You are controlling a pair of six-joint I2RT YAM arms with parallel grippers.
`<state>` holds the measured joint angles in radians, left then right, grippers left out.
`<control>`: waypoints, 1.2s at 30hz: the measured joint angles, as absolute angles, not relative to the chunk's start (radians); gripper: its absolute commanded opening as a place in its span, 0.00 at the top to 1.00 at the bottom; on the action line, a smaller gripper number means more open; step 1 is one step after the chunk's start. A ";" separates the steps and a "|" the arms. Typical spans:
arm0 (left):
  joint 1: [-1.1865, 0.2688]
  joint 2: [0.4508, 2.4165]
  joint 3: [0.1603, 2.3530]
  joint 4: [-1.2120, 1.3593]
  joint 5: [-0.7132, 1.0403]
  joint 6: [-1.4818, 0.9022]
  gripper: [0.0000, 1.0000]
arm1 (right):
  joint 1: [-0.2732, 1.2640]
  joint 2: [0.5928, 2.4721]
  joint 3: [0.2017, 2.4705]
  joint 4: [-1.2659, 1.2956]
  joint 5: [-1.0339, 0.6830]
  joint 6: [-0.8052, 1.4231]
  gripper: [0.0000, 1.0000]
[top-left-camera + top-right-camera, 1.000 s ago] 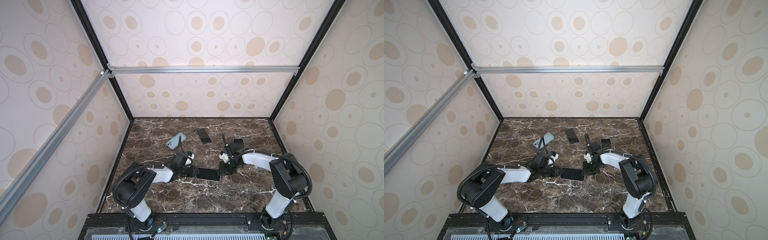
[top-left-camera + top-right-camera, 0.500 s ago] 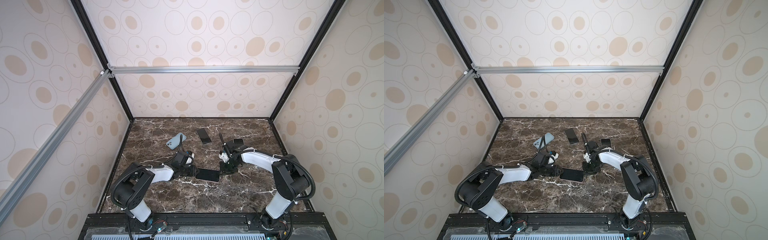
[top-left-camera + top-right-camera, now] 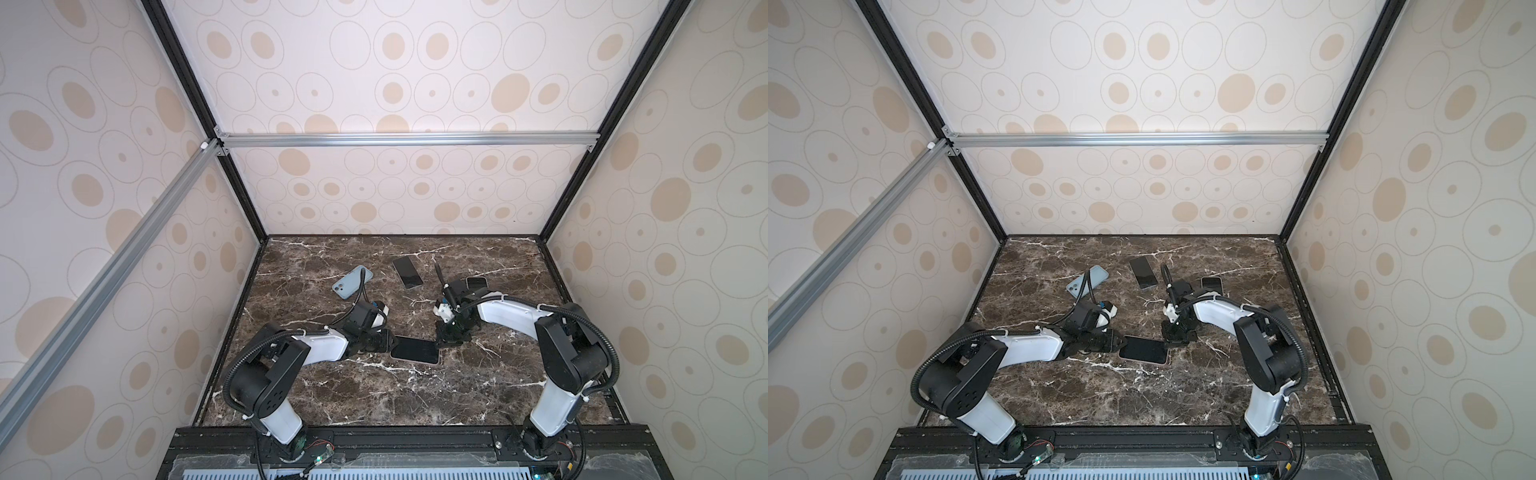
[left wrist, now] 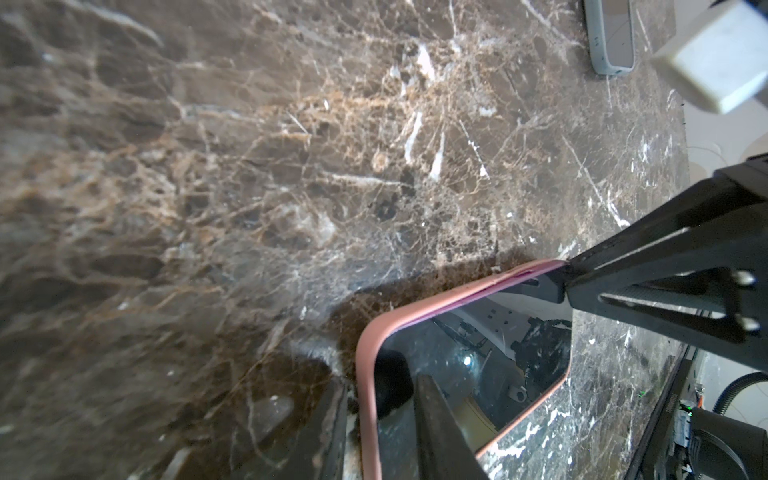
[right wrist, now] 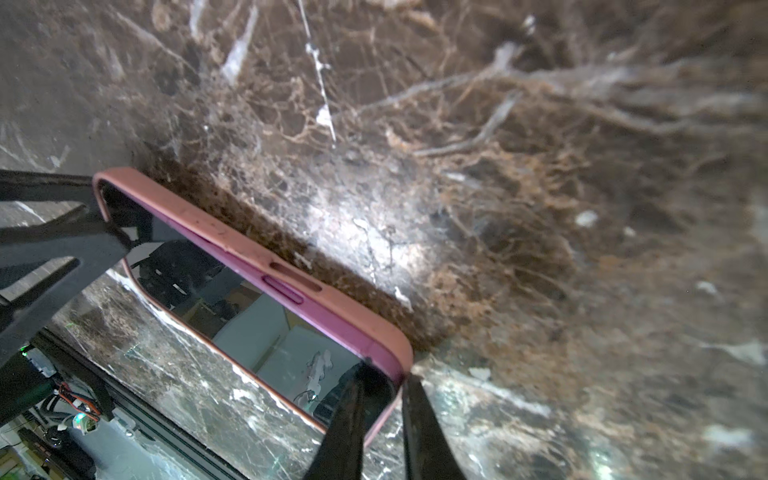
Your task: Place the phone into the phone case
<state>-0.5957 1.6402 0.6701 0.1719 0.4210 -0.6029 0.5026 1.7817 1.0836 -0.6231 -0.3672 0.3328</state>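
Down near the middle of the marble tabletop [image 3: 374,399], the left gripper [image 3: 390,340] lies low with its jaws narrow, pinching one short end of the pink case [image 4: 368,353]. In its wrist view one finger [image 4: 436,428] rests on the glass and its mate sits just outside the rim. Opposite it, the right gripper [image 3: 442,340] nips a corner at the other end the same way, one finger [image 5: 345,424] on the screen and the other against the outer wall of the case.

Between the two lies the phone [image 3: 415,350], flat and screen up, its dark glass mirroring the arms. It sits only partly inside the case, with pink rim showing round every edge I can see. It is not yet pressed fully home along the far long edge.

Farther back on the marble, well apart from all this, a light blue phone [image 3: 352,282] lies back up. A dark phone [image 3: 408,272] lies near it, screen up, and a third handset [image 3: 476,282] peeks out just behind the right arm's wrist.
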 measured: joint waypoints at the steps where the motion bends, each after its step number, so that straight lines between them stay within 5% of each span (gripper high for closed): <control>1: -0.596 1.642 0.671 0.173 0.421 -0.603 0.71 | 0.502 1.782 1.084 -0.622 -0.368 0.333 0.84; 36: -0.584 1.660 0.658 0.237 0.426 -0.604 0.73 | 0.545 1.905 1.221 -0.774 -0.293 0.415 0.90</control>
<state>-0.5842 1.6604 0.6582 0.2367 0.4263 -0.6041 0.5453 1.9049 1.2205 -0.7738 -0.2932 0.4149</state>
